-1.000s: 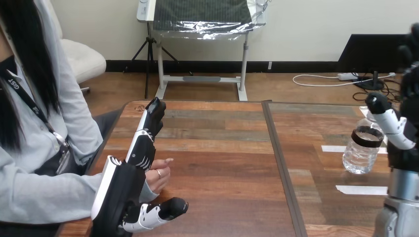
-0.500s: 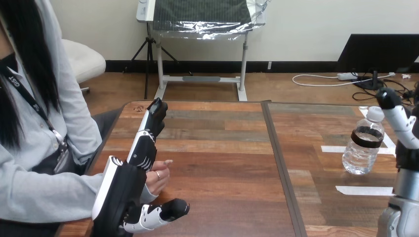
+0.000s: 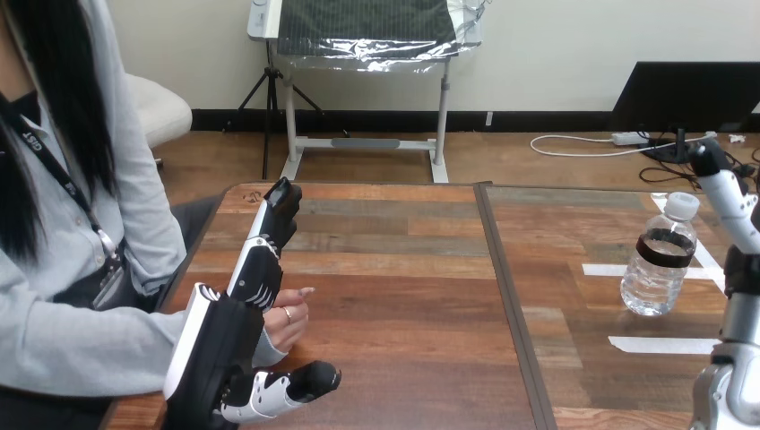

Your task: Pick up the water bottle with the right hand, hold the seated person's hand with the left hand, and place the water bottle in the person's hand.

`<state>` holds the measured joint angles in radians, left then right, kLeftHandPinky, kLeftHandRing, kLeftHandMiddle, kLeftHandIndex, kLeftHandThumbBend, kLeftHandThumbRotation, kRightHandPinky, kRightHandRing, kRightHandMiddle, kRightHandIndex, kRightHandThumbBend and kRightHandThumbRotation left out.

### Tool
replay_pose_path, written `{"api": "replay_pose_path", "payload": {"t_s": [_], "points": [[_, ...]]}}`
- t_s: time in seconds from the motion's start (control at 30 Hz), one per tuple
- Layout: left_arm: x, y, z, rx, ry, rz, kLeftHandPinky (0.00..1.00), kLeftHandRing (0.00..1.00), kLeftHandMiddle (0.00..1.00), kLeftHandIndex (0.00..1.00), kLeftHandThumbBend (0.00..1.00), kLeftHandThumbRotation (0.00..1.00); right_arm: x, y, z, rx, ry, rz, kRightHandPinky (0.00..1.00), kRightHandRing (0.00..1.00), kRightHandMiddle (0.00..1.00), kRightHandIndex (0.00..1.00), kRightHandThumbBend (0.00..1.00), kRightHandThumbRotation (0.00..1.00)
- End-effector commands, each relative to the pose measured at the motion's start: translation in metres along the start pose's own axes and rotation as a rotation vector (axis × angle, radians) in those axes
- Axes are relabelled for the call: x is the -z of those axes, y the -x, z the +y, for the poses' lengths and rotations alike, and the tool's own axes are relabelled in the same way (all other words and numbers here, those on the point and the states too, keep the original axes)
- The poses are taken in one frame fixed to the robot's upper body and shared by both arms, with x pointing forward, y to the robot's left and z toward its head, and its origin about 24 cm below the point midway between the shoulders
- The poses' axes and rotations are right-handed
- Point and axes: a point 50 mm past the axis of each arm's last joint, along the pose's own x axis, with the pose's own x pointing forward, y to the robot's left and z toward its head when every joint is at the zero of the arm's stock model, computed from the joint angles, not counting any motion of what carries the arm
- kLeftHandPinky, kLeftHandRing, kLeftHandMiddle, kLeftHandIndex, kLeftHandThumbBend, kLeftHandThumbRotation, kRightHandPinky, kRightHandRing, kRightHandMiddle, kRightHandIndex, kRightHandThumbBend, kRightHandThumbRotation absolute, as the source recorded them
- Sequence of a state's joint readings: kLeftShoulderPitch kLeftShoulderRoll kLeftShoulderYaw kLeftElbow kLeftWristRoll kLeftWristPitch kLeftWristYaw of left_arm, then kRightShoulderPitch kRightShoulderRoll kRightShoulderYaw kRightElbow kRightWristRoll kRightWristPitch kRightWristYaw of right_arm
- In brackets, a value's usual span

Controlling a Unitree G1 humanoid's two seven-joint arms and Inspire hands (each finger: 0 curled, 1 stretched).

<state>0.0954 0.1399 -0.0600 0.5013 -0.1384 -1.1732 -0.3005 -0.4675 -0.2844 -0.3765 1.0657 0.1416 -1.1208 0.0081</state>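
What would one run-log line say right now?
left hand: open, beside person's hand | right hand: right of water bottle, not holding it | water bottle: upright on table

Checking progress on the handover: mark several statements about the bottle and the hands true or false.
The water bottle stands upright on the table. True.
The right hand is holding the water bottle. False: it is beside the bottle, which stands free.
The left hand has its fingers straight. True.
The person's hand holds the water bottle. False: it lies beside the left hand, across the table from the bottle.
The bottle's cap is off. False: a white cap is on it.
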Motion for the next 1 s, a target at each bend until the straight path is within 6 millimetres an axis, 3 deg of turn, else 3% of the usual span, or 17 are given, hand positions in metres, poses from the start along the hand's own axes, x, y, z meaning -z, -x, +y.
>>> {"api": "replay_pose_path", "payload": {"t_s": [0.0, 0.97], "points": [[-0.005, -0.018, 0.004, -0.009, -0.013, -0.085, 1.0, 1.0, 1.0, 1.0, 1.0, 0.69, -0.004, -0.027, 0.001, 0.015, 0.003, 0.002, 1.0, 1.0, 0.98, 1.0, 1.0, 0.52], [-0.006, -0.015, 0.007, -0.005, -0.016, -0.094, 0.99, 1.0, 1.0, 1.0, 1.0, 0.69, 0.031, -0.024, -0.013, 0.031, 0.097, 0.366, 1.0, 1.0, 1.0, 1.0, 1.0, 0.49]]}}
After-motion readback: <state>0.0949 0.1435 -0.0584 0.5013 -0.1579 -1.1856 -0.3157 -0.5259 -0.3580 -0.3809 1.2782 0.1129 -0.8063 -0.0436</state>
